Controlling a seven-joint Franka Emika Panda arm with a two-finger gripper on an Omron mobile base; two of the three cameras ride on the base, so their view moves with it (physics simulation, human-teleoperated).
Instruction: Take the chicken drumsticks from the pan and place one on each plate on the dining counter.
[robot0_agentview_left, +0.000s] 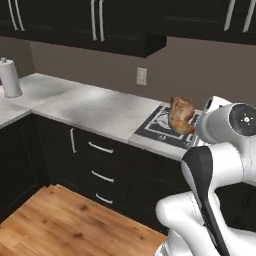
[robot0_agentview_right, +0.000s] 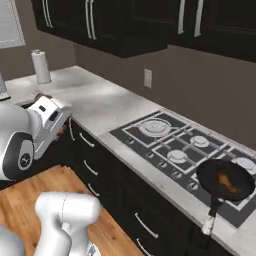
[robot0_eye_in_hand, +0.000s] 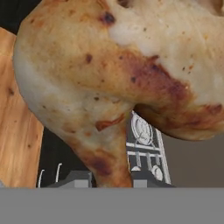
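1. The gripper (robot0_eye_in_hand: 110, 179) is closed on a chicken drumstick (robot0_eye_in_hand: 118, 74); in the hand view its two dark finger tips sit tight against either side of the narrow end, with the plump end bulging away from them.
2. No label or writing can be read anywhere.
3. In the left base view the held drumstick (robot0_agentview_left: 181, 115) hangs in the air beside the arm's white wrist, in front of the left edge of the stove (robot0_agentview_left: 162, 127). It is golden brown, lumpy and glossy, with darker roasted patches.
4. To the left of the stove, at the far end of the marbled counter (robot0_agentview_right: 95, 102), stands a paper towel roll (robot0_agentview_right: 41, 66).
5. On the stove's front right burner sits the black pan (robot0_agentview_right: 225, 179), handle pointing toward the counter edge. An orange-brown shape inside it looks like the second drumstick (robot0_agentview_right: 226, 182), too small to be sure.
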